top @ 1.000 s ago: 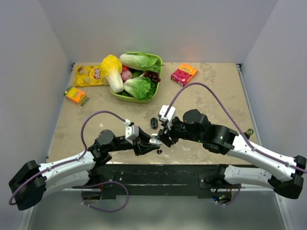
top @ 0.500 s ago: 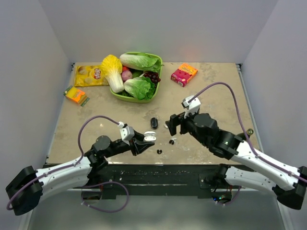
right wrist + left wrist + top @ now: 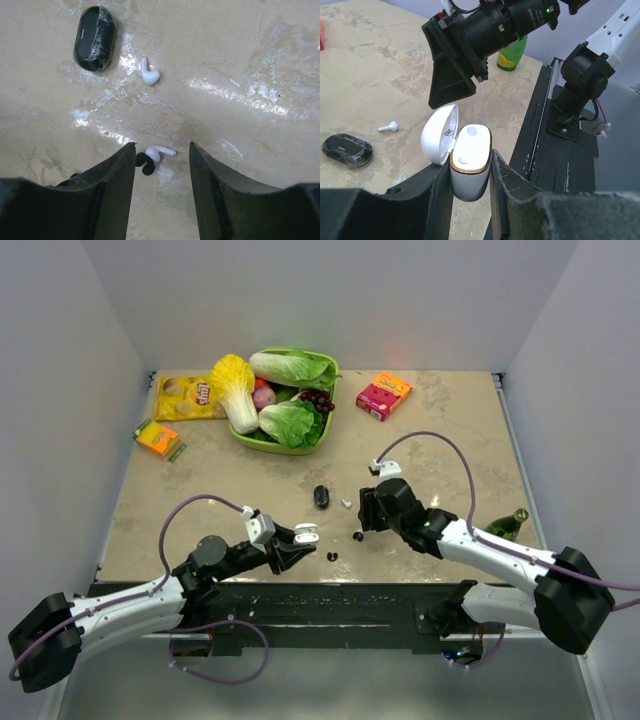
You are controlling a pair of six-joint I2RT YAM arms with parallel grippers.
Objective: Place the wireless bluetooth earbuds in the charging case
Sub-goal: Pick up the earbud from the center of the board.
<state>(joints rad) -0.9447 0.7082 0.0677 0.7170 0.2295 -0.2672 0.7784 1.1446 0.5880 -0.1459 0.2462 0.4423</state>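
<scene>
Bare worktop point(image 3: 450, 400) lies open to the right of the right gripper point(image 3: 161, 147), whose spread fingers straddle one earbud point(image 3: 159, 151). A small black piece point(image 3: 145, 162) crowds that earbud's left side. Beyond, the second earbud point(image 3: 149, 74) and the black oval object point(image 3: 96, 37) lie apart from each other. The right arm point(image 3: 490, 25) hangs near, just past the open charging case point(image 3: 470, 155).

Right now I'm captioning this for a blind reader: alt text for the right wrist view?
Open right pincer hangs over a white earbud on the tabletop; beyond lie a second white earbud and a black oval object.
</scene>
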